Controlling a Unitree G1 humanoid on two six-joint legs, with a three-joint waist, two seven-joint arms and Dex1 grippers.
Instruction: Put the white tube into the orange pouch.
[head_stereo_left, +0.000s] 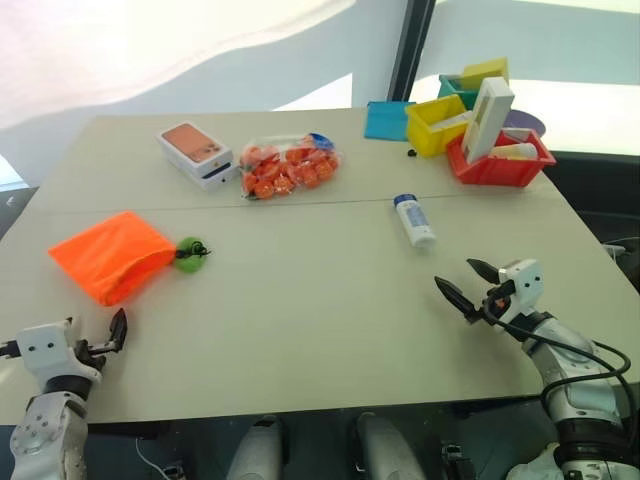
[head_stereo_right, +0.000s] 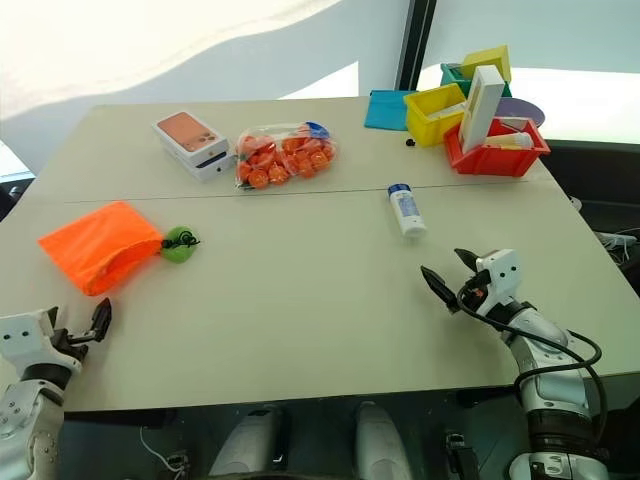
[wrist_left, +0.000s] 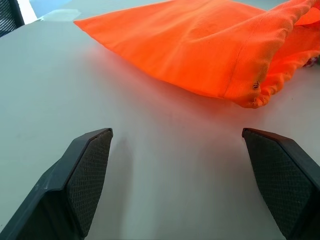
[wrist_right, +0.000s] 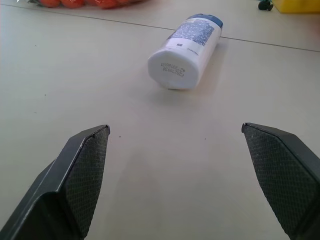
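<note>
Facing the white tube (wrist_right: 184, 51), right end effector (head_stereo_left: 468, 283) gapes wide.

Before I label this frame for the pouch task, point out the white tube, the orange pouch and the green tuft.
white tube (head_stereo_left: 414, 220), left eye view, middle of its body.
orange pouch (head_stereo_left: 112, 254), left eye view, centre of the fabric.
green tuft (head_stereo_right: 179, 243), right eye view, its middle.

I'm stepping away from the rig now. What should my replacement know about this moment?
Left tool: open, empty, low over the table just short of the orange pouch.
Right tool: open, empty, aimed at the white tube, not touching it.
The tube lies on its side near the table's middle seam; the pouch lies flat on the robot's left.
Done: nothing yet.
Left: grasp the tube, open the pouch, put the tube in.
</note>
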